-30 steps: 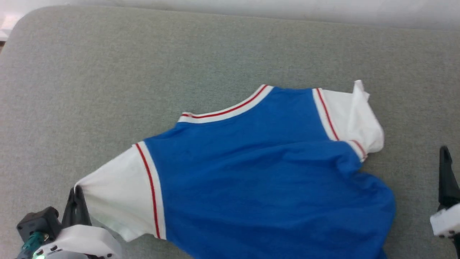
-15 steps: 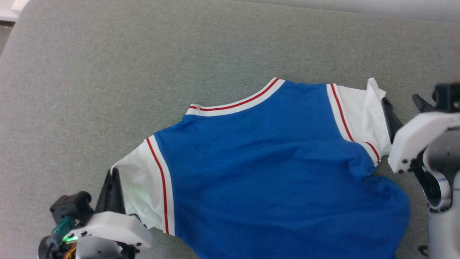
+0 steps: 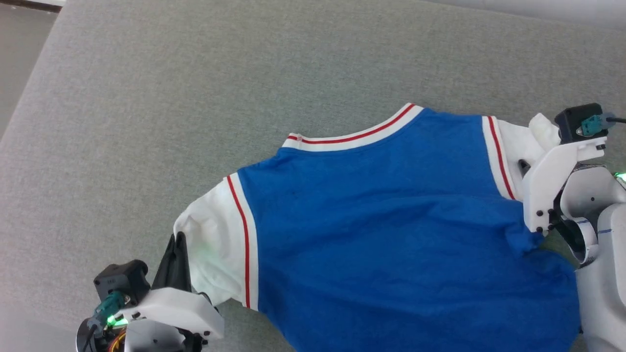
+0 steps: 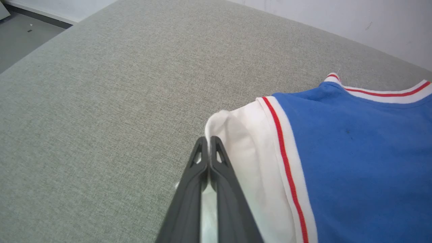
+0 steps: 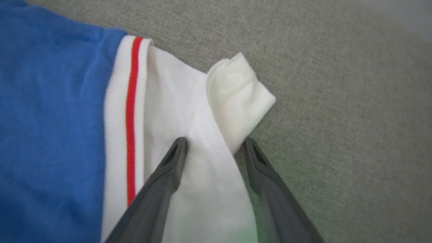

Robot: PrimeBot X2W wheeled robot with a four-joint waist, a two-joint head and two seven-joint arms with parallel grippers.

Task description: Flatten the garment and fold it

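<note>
Right wrist view: your right gripper, jaws apart, straddles the near white sleeve of the blue T-shirt lying sleeve-to-sleeve across the grey cushion, while your left gripper is clamped on the far sleeve; close first, then draw outward.

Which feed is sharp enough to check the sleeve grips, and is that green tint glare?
Left wrist view: sharp, evenly lit, left tool shut on the garment sleeve. Right wrist view: soft, faint green cast at the bottom, right tool open astride the other sleeve. Head view: green glow on the sleeve by the left tool, no glare.
</note>
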